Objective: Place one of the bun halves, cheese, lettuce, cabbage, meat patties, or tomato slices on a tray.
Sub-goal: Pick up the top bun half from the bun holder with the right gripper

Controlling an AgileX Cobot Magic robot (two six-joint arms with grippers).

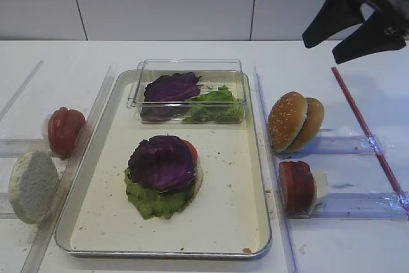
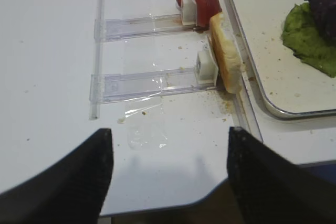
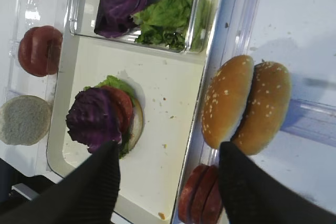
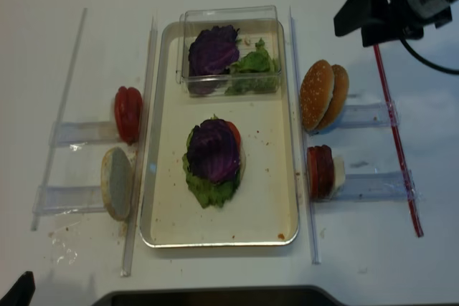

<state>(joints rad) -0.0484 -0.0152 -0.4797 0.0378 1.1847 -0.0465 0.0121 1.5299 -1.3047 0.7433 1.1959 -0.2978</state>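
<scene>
right gripper [image 1: 353,27] agape, above bun halves [image 1: 295,121]

Bare floor of the tray [image 1: 236,202] lies open right of and in front of the stacked burger [image 1: 163,174], while the clear plastic box [image 1: 188,91] blocks its far end and the bun halves [image 1: 294,121] stand just outside its right rim
</scene>
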